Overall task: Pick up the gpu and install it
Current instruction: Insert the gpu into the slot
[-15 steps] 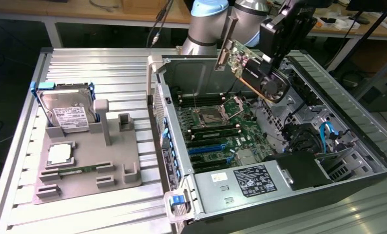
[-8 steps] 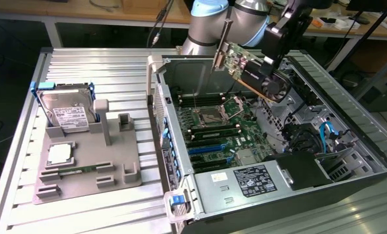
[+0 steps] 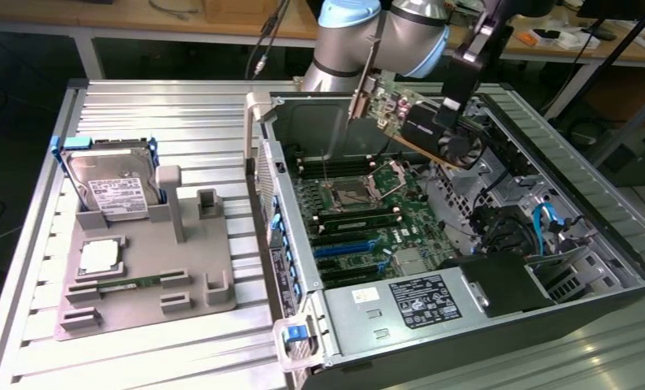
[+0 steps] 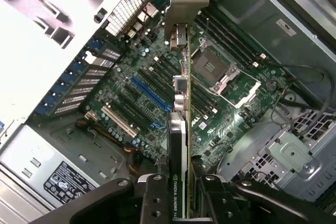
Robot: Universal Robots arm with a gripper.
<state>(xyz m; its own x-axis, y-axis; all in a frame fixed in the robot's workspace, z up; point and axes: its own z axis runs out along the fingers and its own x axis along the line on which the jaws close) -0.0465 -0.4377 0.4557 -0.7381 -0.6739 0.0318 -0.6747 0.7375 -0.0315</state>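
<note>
A ribbed metal surface (image 3: 170, 357) carries an open computer case (image 3: 496, 341) on the exterior view's right and a gray fixture (image 3: 149, 292) on its left. The arm (image 3: 355, 41) reaches down from the top of that view over the case. Inside the case lies the green motherboard (image 3: 371, 223) (image 4: 152, 77), with a power supply (image 3: 409, 296) (image 4: 47, 171) beside it at the near end.

The gpu (image 3: 431, 134) (image 4: 178, 145) hangs in the air above the motherboard, tilted in the exterior view and clear of the slots. The end effector (image 3: 448, 114) (image 4: 181, 203) is clenched on it, one finger pressed to each flat face. In the wrist view the card shows edge-on, running between a blue slot (image 4: 149, 93) and the processor socket (image 4: 215, 69), its silvery bracket (image 4: 184, 1) at the far end.

On the fixture a hard drive (image 3: 111, 187) stands upright in a blue frame, with a processor chip (image 3: 101, 256) and a green memory stick (image 3: 127, 283) lying flat nearby.
</note>
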